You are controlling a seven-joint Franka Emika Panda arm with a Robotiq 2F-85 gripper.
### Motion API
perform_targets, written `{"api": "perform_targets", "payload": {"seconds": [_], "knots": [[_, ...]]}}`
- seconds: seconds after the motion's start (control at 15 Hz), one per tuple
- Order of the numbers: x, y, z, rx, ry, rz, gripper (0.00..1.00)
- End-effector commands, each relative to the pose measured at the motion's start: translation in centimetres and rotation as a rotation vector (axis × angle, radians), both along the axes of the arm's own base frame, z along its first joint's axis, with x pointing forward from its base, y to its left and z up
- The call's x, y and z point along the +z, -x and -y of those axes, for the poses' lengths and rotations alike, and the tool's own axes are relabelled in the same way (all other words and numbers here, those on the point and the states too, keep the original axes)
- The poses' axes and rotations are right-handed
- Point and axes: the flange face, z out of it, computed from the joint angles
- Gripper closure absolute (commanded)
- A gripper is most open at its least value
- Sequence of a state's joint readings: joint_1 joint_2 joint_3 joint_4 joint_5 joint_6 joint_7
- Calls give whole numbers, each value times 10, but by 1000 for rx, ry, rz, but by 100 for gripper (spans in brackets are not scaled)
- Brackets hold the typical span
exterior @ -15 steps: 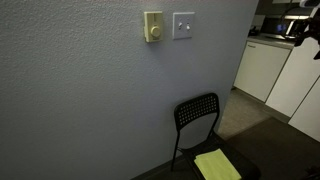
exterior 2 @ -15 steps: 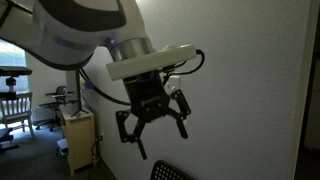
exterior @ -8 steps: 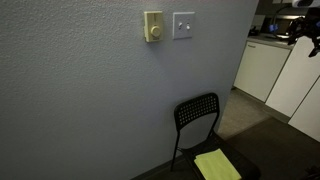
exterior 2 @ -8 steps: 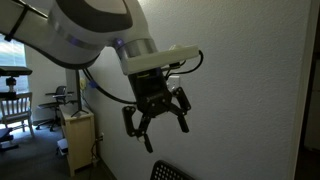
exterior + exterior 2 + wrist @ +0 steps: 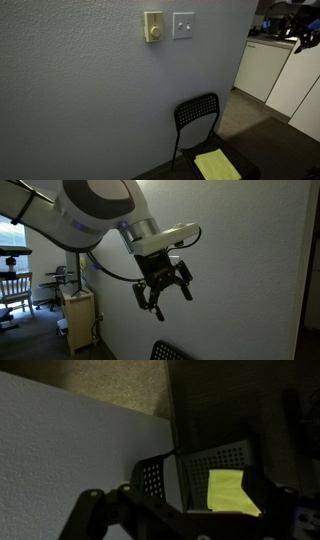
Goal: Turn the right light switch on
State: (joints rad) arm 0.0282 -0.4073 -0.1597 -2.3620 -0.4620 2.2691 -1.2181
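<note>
The right light switch (image 5: 183, 25) is a white, nearly square plate high on the grey textured wall, right of a narrower cream plate with a round knob (image 5: 153, 27). My gripper (image 5: 163, 284) hangs in the air beside the wall with its fingers spread open and nothing in them. It shows only as a dark shape at the far right edge in an exterior view (image 5: 303, 34), well away from the switch. The wrist view looks down the wall; the switch is out of that view.
A black perforated chair (image 5: 197, 112) stands against the wall below the switches, with a yellow-green cloth (image 5: 216, 165) on its seat; both show in the wrist view (image 5: 228, 491). White cabinets (image 5: 265, 68) stand past the wall corner. A small cabinet (image 5: 78, 315) stands behind the arm.
My gripper has risen and shifted along the wall, and its wrist has tilted. It stays open. The switch and chair have not moved.
</note>
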Motion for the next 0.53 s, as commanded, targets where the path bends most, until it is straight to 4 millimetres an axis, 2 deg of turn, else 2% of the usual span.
{"api": "perform_targets", "payload": {"seconds": [0.0, 0.47], "knots": [[-4, -44, -10, 155, 9, 19, 0], [-5, -114, -67, 481, 38, -34, 0]]}}
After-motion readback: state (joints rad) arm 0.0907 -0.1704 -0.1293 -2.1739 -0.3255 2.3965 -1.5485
